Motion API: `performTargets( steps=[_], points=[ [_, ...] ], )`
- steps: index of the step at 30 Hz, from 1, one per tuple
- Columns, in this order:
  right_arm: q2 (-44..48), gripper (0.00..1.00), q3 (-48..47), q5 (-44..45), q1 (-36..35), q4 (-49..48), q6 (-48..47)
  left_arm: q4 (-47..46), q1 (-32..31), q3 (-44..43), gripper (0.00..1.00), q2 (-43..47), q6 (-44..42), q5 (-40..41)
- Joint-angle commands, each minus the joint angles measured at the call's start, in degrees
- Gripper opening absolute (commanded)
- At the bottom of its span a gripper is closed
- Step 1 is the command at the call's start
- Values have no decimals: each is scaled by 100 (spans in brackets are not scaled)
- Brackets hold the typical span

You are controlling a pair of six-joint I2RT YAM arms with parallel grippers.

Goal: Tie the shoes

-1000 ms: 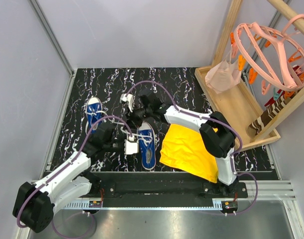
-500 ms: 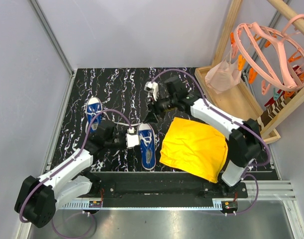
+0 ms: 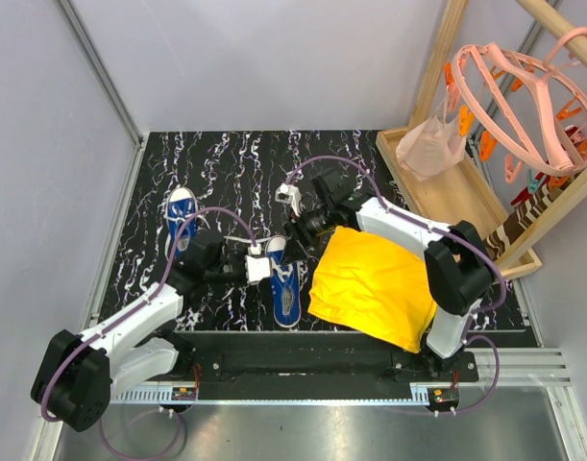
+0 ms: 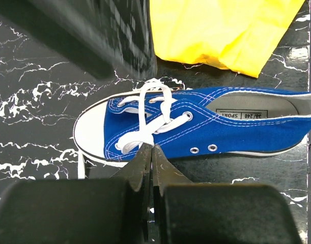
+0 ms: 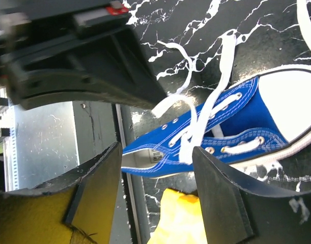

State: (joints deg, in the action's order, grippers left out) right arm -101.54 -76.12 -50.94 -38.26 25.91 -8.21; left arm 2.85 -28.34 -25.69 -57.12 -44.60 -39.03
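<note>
One of the shoes (image 3: 285,298), blue with a white toe cap, lies in the middle of the black marbled mat, toe pointing away from the arms. The other shoe (image 3: 181,206) lies at the far left, partly behind a cable. My left gripper (image 4: 151,148) is shut on a white lace (image 4: 145,129) at the near shoe (image 4: 236,127), beside its eyelets. My right gripper (image 5: 155,173) hangs open above the same shoe (image 5: 247,112), nothing between its fingers (image 5: 94,183). Loose lace (image 5: 216,96) crosses the tongue and trails onto the mat.
A yellow cloth (image 3: 370,279) lies right beside the near shoe. A wooden rack (image 3: 466,211) with a pink clip hanger (image 3: 524,96) stands at the right. Grey walls close in the left and back.
My right gripper opened, swung right and away from the shoe, then came back down toward its toe. My left gripper stayed shut and shifted slightly right.
</note>
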Motion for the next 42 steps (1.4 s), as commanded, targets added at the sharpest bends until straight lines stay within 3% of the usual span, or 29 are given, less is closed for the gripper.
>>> performTargets(
  steps=[1,8,17,23,42],
  points=[
    [-392,66,-447,-338,-76,-95,-330,-294,21,-173,0,-27,-391,-316],
    [-420,69,-369,-724,-252,-297,-1287,-162,21,-155,0,-18,-646,-501],
    [-156,70,246,-935,-252,-1229,-2448,49,21,-199,0,-36,-849,-685],
    [-279,65,264,-979,-252,-1255,-2976,145,21,-226,0,-71,-937,-712],
    [-384,48,352,-874,-463,-1018,-3398,163,30,-296,0,-168,-1007,-712]
  ],
)
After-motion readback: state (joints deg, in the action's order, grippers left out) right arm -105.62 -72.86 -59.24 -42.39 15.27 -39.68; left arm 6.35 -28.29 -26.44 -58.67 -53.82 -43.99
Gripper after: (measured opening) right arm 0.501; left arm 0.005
